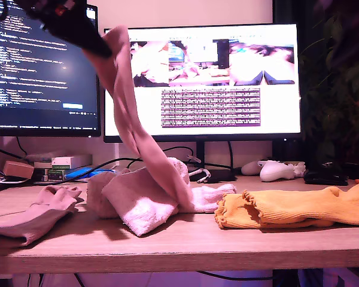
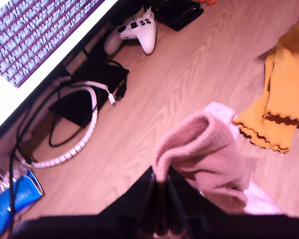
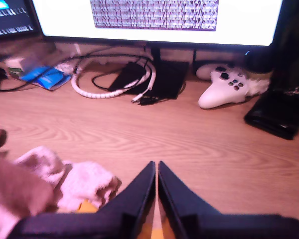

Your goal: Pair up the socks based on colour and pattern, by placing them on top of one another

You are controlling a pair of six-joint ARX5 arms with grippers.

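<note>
1 mauve sock (image 1: 127, 101) hangs pinched in my first gripper (image 2: 159, 181), its toe on the white socks (image 1: 137, 200). My second gripper (image 3: 156, 172), jaws together, holds nothing above the orange pair (image 1: 293, 208).

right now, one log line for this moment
first tool: shut on mauve sock, lifted | second tool: shut, empty | orange socks: stacked
</note>
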